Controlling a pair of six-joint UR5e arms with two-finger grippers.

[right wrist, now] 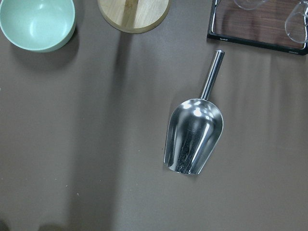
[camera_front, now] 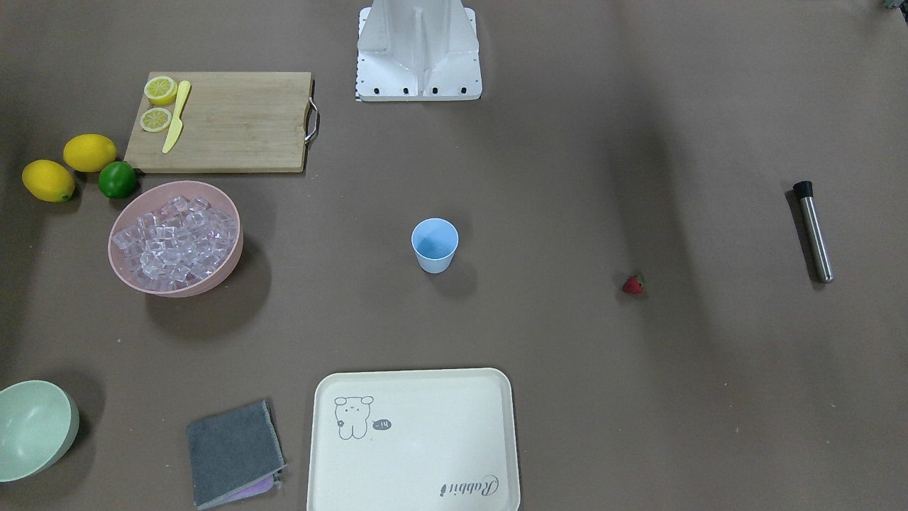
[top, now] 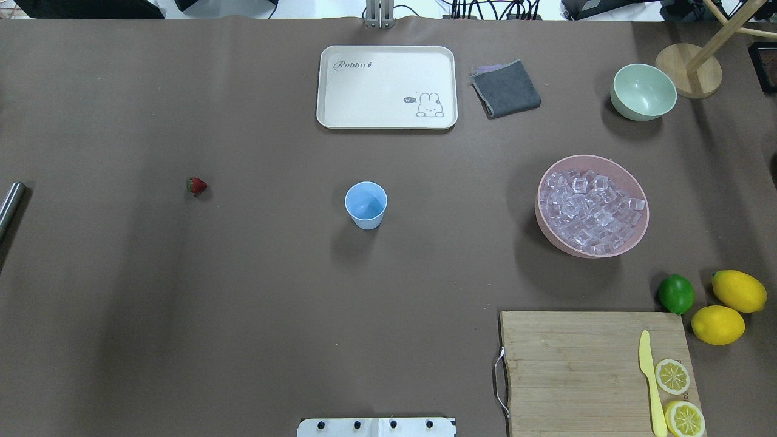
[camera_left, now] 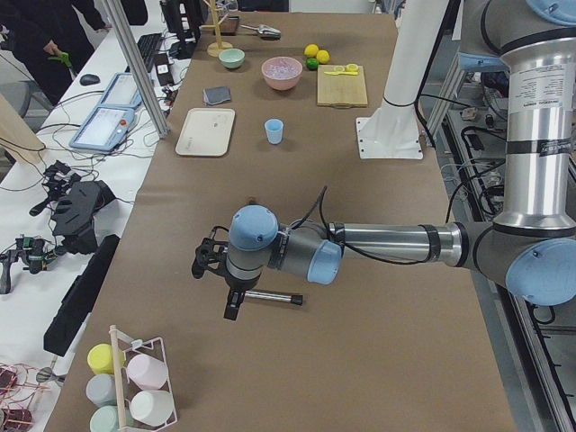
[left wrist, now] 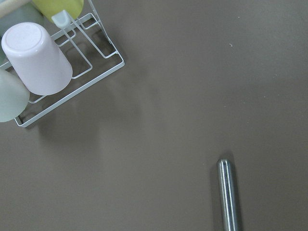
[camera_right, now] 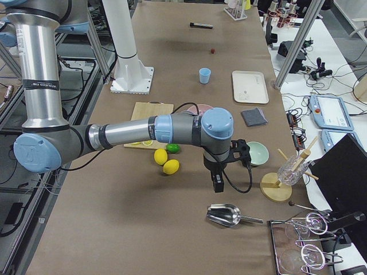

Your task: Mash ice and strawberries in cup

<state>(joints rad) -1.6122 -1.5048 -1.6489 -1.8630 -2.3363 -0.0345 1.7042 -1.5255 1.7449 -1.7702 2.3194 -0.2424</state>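
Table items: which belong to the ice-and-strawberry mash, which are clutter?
Job: small light-blue plastic cup; small red strawberry; clear ice cubes in the wide pink bowl; probably the steel rod with black cap, steel scoop.
Lying about: cream tray; folded grey cloth; pale green bowl; wooden cutting board; green lime; yellow lemons.

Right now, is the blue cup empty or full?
Empty. The cup stands upright, its bare blue inside showing; the ice is in the pink bowl.

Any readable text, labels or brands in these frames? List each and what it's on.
"Rabbit": script wordmark on the tray, near one corner.
"hi": tiny speech bubble beside the bunny drawing on the same tray; the mark after it is unclear.
Tablet screen on the side bench: too small to read.
No other text legible.
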